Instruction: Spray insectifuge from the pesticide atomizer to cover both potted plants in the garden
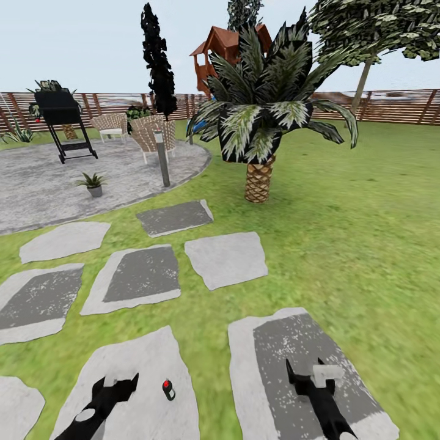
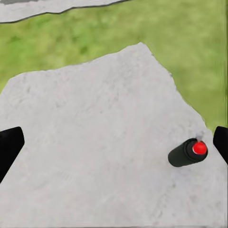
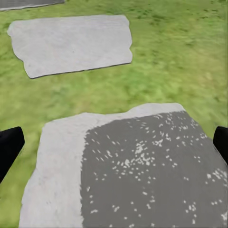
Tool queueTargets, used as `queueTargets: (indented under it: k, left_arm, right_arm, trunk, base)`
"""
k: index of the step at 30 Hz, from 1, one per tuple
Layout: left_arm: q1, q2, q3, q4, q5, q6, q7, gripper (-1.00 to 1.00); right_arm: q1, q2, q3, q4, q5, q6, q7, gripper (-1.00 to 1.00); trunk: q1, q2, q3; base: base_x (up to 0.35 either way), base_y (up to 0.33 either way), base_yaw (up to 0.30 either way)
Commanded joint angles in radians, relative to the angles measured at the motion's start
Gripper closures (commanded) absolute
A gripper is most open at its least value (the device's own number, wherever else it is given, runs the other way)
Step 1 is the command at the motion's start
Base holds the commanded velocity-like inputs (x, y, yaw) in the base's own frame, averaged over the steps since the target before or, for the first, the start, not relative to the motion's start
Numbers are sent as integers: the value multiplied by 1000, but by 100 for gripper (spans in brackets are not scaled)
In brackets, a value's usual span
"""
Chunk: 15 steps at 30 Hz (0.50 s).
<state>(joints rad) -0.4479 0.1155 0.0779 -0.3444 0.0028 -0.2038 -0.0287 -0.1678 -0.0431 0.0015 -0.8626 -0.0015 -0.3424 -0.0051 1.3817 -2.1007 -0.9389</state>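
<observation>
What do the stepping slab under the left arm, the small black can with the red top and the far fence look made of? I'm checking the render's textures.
The pale grey stepping slab looks like rough matt stone, faintly mottled. The small black red-topped cylinder lying on it looks smooth, plastic or metal; unclear which. The brown slatted fence looks like wood, in horizontal boards.

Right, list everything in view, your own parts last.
potted plant: one, green in grey pot, on patio
patio: one, grey stone, far left
stepping slabs: several, grey, across lawn
palm: one, dark green, mid-lawn
grill: one, black, on patio
wicker chairs: two, tan, on patio
lamp post: one, grey, patio edge
fence: one, brown, along the back
playhouse: one, red-brown, behind palm
canister: one, black with red tip, on near slab by left hand
left hand: one, black, open, over near-left slab
right hand: one, black, open, over near-right slab
</observation>
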Motion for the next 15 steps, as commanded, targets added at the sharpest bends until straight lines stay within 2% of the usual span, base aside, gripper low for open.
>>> queueTargets:
  k: [1,3,5,9,15]
  left_arm:
    - [-14,0,4,4,-2,24,-9,-100]
    - [-30,0,2,6,-5,54,-15,-100]
    - [-34,0,0,2,-5,62,-17,-100]
    - [-31,-4,-6,-7,-9,65,-19,-100]
    - [-28,-6,-49,-10,-9,47,-18,-100]
  right_arm:
    - [-26,0,0,-1,-1,28,0,-100]
    - [-61,0,0,-3,-1,88,0,-100]
    - [-72,-1,0,-5,-1,108,1,-100]
    - [-78,-1,-3,-5,-2,120,5,-100]
    - [-79,-1,1,-5,-1,120,8,-100]
  trunk:
    - [0,0,-1]
    - [0,0,-1]
    - [0,0,-1]
    - [0,0,-1]
    - [0,0,-1]
  base:
    - [0,0,0]
    - [0,0,0]
    - [0,0,0]
    - [0,0,0]
    - [0,0,0]
